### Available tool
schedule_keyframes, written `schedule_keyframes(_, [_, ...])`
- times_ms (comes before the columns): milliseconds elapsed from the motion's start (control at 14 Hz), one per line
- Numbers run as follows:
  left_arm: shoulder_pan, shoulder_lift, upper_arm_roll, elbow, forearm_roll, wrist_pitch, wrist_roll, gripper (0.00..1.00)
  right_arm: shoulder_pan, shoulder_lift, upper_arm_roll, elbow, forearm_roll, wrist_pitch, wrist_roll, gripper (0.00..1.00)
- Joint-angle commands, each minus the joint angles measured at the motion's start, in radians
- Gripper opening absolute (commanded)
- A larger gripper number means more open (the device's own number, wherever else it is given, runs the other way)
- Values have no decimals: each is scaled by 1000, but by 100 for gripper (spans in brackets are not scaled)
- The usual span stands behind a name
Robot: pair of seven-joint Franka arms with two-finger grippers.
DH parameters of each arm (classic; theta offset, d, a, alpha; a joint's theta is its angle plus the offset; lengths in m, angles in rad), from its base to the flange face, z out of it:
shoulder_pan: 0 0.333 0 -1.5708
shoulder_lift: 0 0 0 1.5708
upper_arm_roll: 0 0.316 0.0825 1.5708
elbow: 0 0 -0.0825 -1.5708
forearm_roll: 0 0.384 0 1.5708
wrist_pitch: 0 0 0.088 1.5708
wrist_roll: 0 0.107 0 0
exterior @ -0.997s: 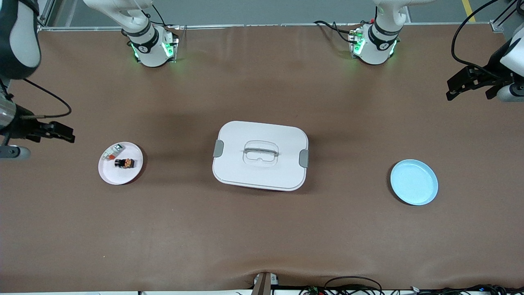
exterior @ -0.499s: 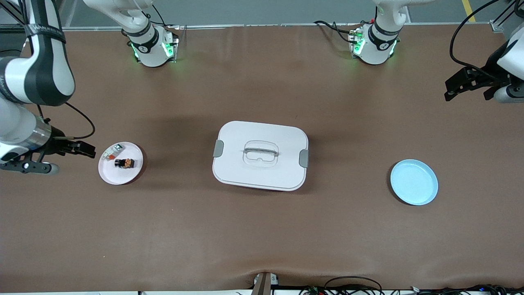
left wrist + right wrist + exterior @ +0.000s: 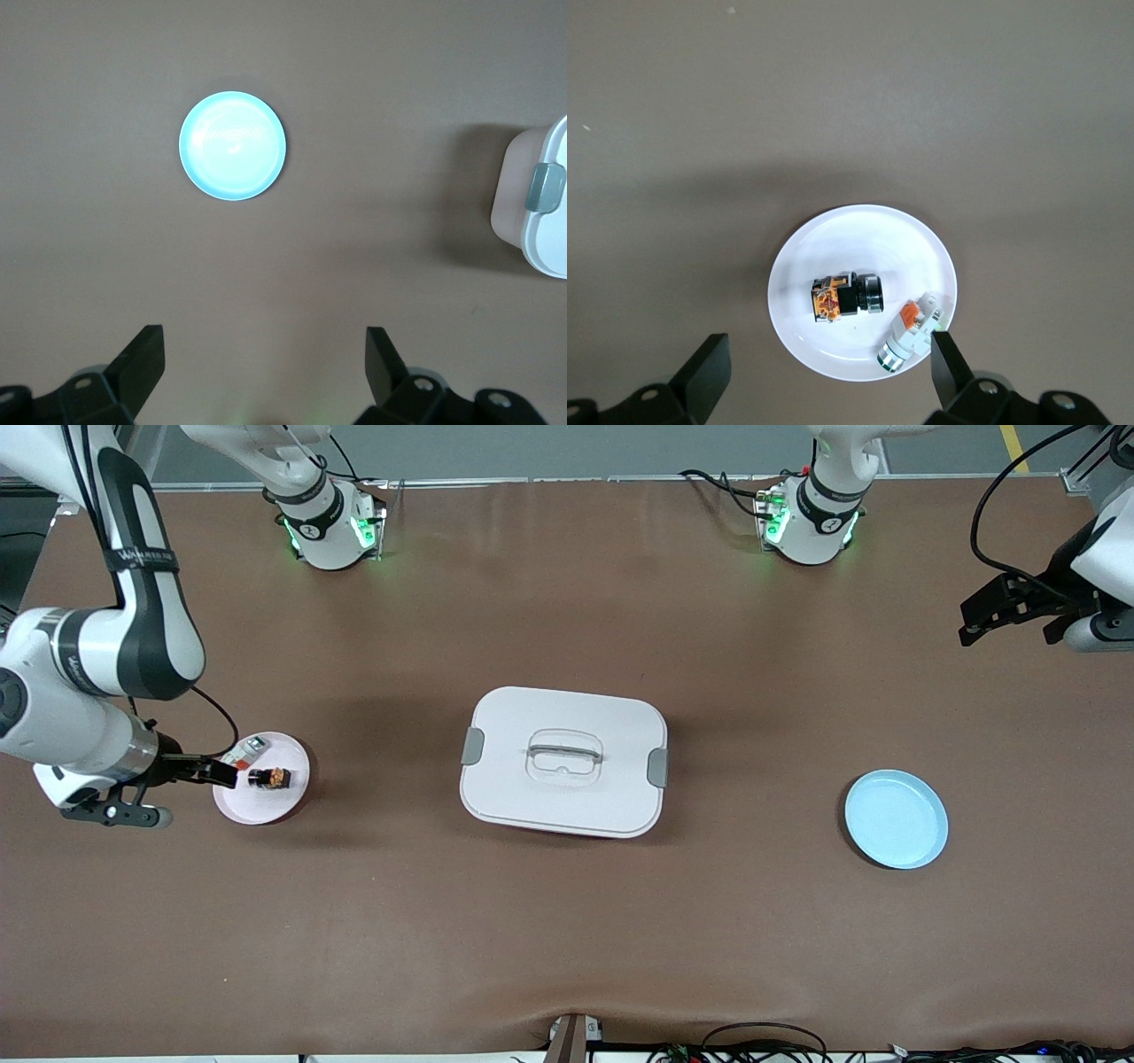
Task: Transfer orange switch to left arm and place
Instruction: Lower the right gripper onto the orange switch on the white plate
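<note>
Orange switch (image 3: 269,778) lies flat; orange end toward box (image 3: 563,762).

A robotics lab: two bench-mounted arms (image 3: 124,629) on a brown-covered table (image 3: 567,921).

A brown table (image 3: 567,921) holds two small round plates, well apart at opposite ends. A white plate (image 3: 266,802) sits toward the right arm's end, carrying a small white-grey piece (image 3: 245,752) with an orange-red mark near its rim. A pale blue plate (image 3: 896,819) lies bare toward the left arm's end, slightly nearer the front camera than the white one. Black cables (image 3: 762,1038) trail along the table's near edge, and green lights glow at the top of the front view.
</note>
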State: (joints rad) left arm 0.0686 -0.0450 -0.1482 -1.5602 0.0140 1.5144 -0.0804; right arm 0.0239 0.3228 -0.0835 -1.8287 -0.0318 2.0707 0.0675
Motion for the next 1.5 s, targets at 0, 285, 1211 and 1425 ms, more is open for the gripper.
schedule_keyframes(0, [-1, 0, -2, 8, -2, -2, 16, 100, -5, 50, 1, 0, 9, 20, -8, 100])
schedule_keyframes(285, [4, -4, -2, 12, -3, -3, 16, 100, -9, 103, 1, -23, 9, 58, -37, 100])
schedule_keyframes(1211, [2, -1, -7, 9, -84, -2, 8, 100, -25, 191, 2, -106, 41, 218, -121, 100])
schedule_keyframes(1425, [-7, 10, -8, 11, -131, -2, -2, 100, -21, 214, 2, -110, 46, 218, -163, 100])
